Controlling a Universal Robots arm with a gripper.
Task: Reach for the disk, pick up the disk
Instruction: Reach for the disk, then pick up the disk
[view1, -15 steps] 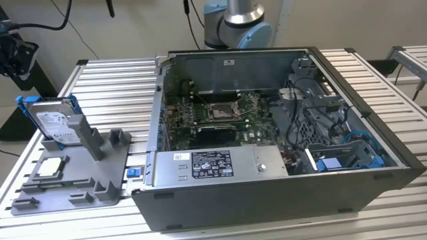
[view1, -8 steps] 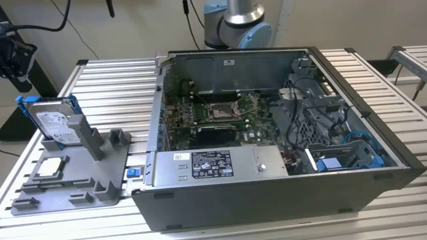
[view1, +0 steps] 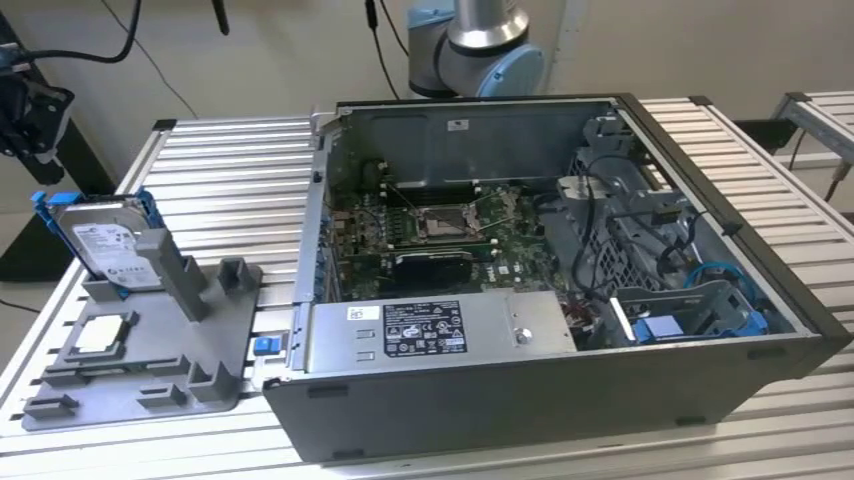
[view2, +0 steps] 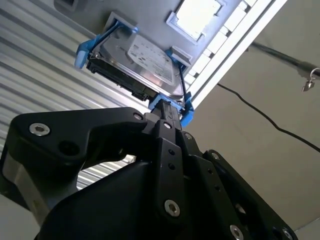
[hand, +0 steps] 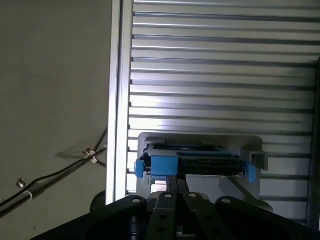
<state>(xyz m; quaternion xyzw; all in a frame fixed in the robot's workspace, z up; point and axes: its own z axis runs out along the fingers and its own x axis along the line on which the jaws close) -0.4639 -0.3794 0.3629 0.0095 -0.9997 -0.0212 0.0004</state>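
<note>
The disk (view1: 107, 240), a silver hard drive with a white label and a blue frame, stands on edge in a grey holder (view1: 147, 370) at the exterior view's left. My black gripper (view1: 47, 165) hangs just above and beyond the disk's upper corner, apart from it. In both wrist views the disk (view2: 145, 60) (hand: 207, 164) lies straight ahead of the gripper (view2: 169, 111) (hand: 172, 182). Its fingertips are drawn together with nothing between them, lined up with the blue frame's corner.
A small square silver chip (view1: 104, 335) (view2: 199, 15) sits in the same holder. An open computer case (view1: 534, 380) takes up the middle and right of the slatted aluminium table (view1: 227, 180). A black cable (view2: 260, 115) lies on the floor past the table edge.
</note>
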